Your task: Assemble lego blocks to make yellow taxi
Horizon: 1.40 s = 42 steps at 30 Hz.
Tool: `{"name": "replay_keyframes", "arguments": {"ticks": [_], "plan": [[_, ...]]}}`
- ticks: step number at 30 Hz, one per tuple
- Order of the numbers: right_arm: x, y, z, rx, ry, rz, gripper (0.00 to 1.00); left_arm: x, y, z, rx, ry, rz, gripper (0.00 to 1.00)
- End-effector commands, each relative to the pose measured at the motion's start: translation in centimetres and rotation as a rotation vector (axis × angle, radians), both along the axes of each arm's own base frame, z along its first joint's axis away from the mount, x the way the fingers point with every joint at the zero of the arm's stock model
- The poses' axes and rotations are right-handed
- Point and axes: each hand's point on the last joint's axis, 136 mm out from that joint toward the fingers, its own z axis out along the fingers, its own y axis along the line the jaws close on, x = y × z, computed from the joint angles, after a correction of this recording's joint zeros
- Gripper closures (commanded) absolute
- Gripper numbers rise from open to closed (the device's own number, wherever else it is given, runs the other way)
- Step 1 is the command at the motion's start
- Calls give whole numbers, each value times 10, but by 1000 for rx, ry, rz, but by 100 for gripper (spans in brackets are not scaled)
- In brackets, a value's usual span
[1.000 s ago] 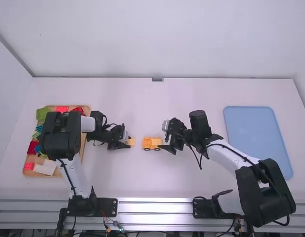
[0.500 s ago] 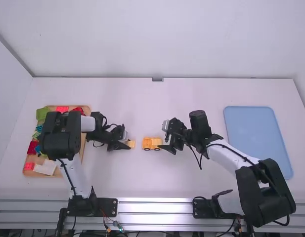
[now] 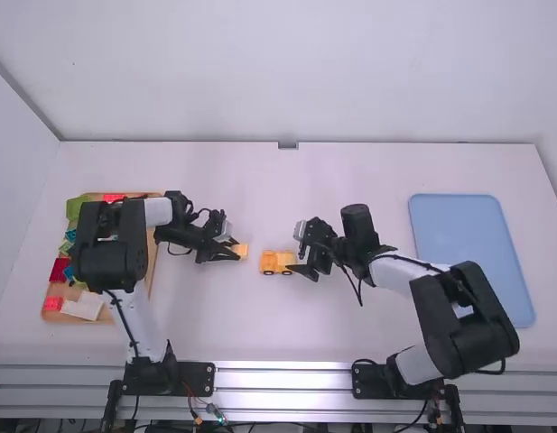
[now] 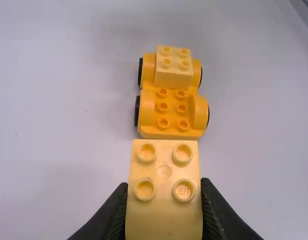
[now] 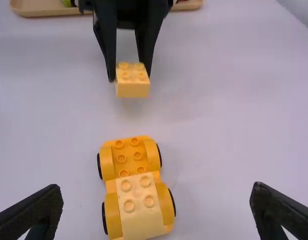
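Over at the left of the frame there's the wooden tray (image 3: 151, 262), with green, red and blue pieces in it. Just right of it, left of the middle, the left gripper (image 4: 165, 184) is clamped on a pale yellow block (image 5: 133, 91), pinching two opposite sides with the studs left bare. I'd call that a good hold: the block looks light, stiff and hard to crush, though its smooth sides could slip or twist if the studs catch crooked.

Near the middle of the frame sits the car (image 3: 276, 262), on its wheels, one pale block already on its right end and the studs on its left end bare. It should be light and apt to roll, so I'd brace it low by both sides before pressing down.

Right beside it, the right gripper (image 5: 156, 189) has its fingers wide apart, holding nothing. The blue mat (image 3: 468, 253) lies at the right.
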Motion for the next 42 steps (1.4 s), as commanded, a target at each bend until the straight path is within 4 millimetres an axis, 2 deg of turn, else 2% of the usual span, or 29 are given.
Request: {"name": "replay_keyframes", "arguments": {"ticks": [1, 8, 12, 17, 19, 21, 24, 27, 31, 39, 42], "plan": [[-8, 1, -15, 14, 57, 20, 1, -1, -10, 10, -81, 7, 0, 79], [-10, 7, -28, 101, 77, 89, 1, -11, -22, 23, -114, -26, -31, 83], [-10, 8, -39, 117, 87, 104, 1, -21, -31, 30, -108, -62, -62, 90], [-10, 10, -48, 123, 87, 110, 1, -27, -37, 35, -83, -103, -42, 92], [-8, 10, -53, 129, 84, 114, 1, -20, -36, 30, -30, -101, 29, 93], [-8, 12, -55, 137, 97, 124, 1, -14, -39, 25, -2, -100, 86, 98], [-4, 16, -60, 148, 121, 139, 1, -8, -47, 14, 21, -78, 164, 98], [-4, 23, -65, 172, 127, 188, 1, -17, -60, 7, 12, -84, 143, 99], [-4, 25, -73, 166, 95, 216, 1, -18, -66, 5, 38, -81, 125, 99], [0, 23, -81, 125, 87, 188, 1, -15, -69, -4, 56, -50, 118, 98], [-7, 32, -82, 126, 85, 217, 0, -13, -68, -6, 59, -43, 122, 98]]}}
